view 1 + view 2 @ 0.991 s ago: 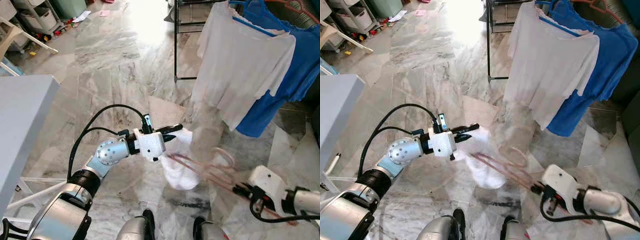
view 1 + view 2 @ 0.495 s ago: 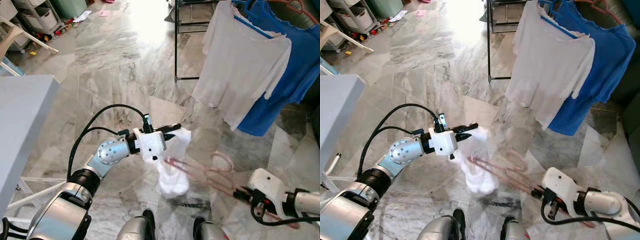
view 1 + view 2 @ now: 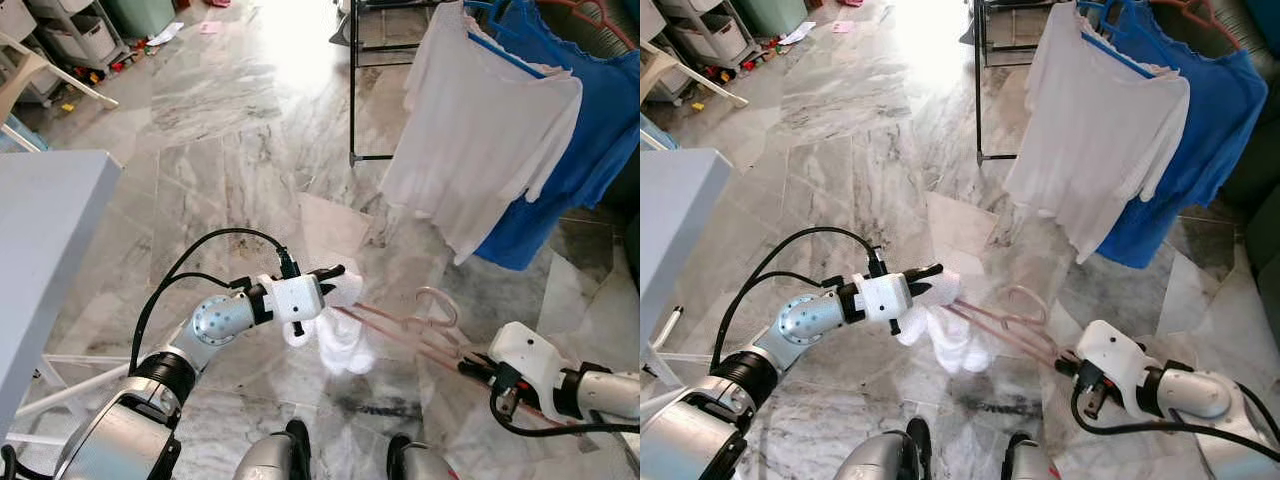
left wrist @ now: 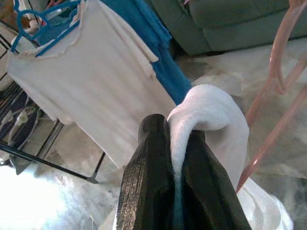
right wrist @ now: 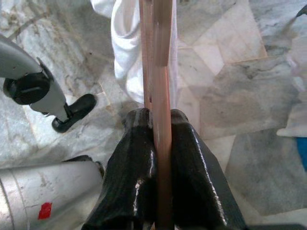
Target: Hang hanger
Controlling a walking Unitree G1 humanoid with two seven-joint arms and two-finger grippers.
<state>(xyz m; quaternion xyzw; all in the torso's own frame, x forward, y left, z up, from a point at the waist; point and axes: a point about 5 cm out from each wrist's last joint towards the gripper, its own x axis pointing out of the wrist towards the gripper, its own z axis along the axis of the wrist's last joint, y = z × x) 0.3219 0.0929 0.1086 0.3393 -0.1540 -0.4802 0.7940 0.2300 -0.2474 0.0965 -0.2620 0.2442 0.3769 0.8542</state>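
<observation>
Since a second ago, left gripper (image 3: 335, 272) has sunk lower, its fingers clamped on the white cloth (image 3: 340, 335). Right gripper (image 5: 158, 125) pinches the pink hanger (image 3: 405, 325) between both fingers, cloth bunched at the hanger's far end.

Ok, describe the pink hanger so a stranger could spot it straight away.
Look down from the black clothes rack with the white shirt to the marble floor before the robot. Between its two arms runs the thin pink plastic hanger: right claw clamps one end, and the other carries a white cloth.
</observation>
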